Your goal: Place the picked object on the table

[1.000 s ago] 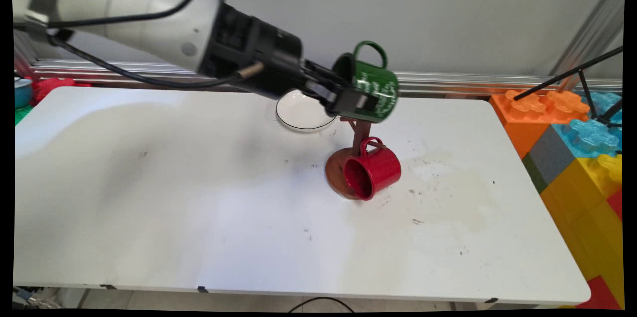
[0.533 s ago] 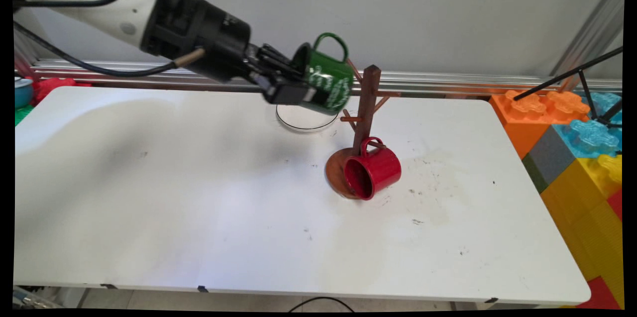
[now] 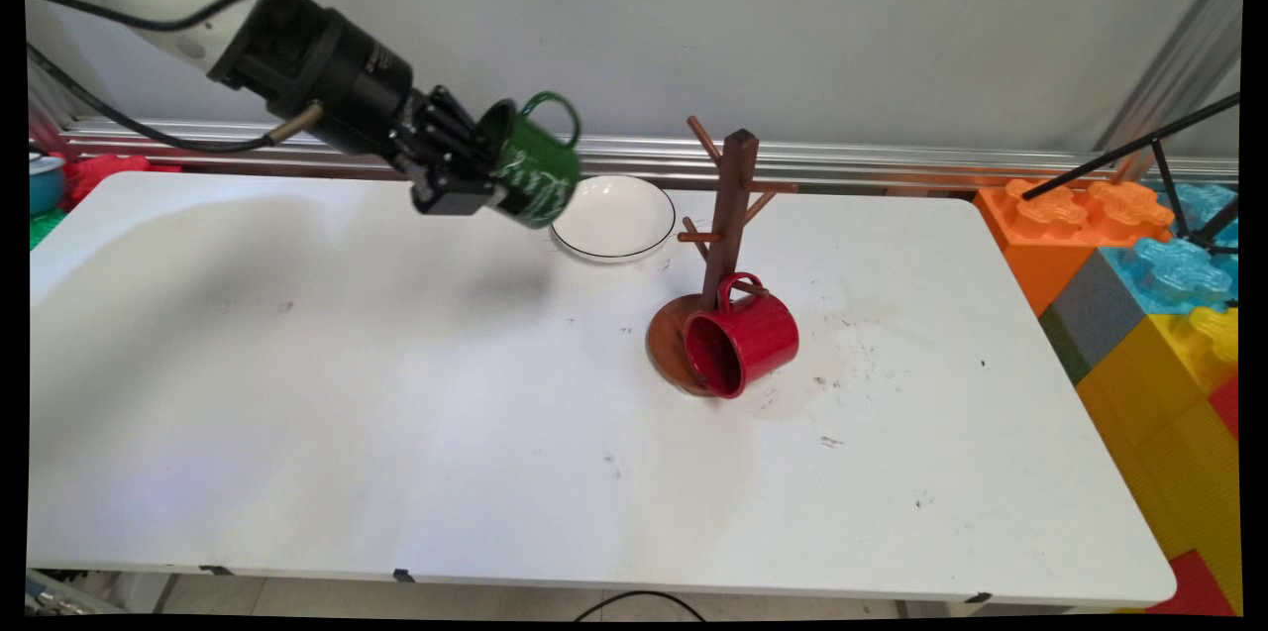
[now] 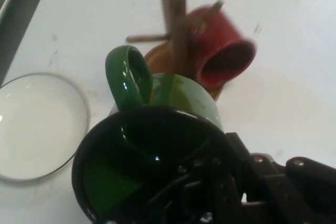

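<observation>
A: Report the pincer's state.

B: The pincer (image 3: 475, 183) is closed on the green mug (image 3: 535, 172), gripping it at the rim. One finger sits inside the mug's mouth, as the hand view shows; the other lies against the outer wall.

A: Where is the mug?

B: It hangs in the air above the counter (image 3: 396, 393), over the far part, left of centre. It is tilted on its side, mouth toward the arm, with the handle (image 3: 553, 111) uppermost. White lettering shows on its wall. It touches nothing but the pincer.

A: What lies nearest to it?

B: A white plate (image 3: 614, 215) with a dark rim, flat on the counter just to the right of the mug in the main view. Mug and plate are apart.

A: And beyond the plate?

B: A brown wooden mug tree (image 3: 733, 215) stands upright on a round base, right of the plate. Several pegs stick out from its post. A red mug (image 3: 743, 339) hangs by its handle from a low peg, mouth facing the camera's near left, and its body lies over the base.

A: Anything at the counter's edges?

B: Large toy bricks (image 3: 1139, 284), orange, blue, grey and yellow, are stacked off the right end.
</observation>
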Robot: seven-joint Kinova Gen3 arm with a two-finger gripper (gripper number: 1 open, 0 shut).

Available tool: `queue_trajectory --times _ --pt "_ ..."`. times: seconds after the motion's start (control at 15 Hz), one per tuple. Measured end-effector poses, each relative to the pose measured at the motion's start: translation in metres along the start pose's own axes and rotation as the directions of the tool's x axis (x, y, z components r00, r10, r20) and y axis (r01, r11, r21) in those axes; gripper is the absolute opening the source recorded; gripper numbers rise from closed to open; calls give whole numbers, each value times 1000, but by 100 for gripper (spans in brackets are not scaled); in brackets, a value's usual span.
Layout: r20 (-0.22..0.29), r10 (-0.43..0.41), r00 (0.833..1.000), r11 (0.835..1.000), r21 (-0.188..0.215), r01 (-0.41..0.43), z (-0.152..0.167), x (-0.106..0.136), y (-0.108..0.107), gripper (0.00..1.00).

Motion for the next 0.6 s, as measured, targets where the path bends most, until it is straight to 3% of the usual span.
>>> queue_trajectory --times 0.27,0.4,0.6 --pt "129 89 988 995 26 -93 12 -8 -18 0" --pt "208 136 969 990 19 -143 28 -10 -26 0" --pt "273 174 946 983 2 -182 49 -11 -30 0"
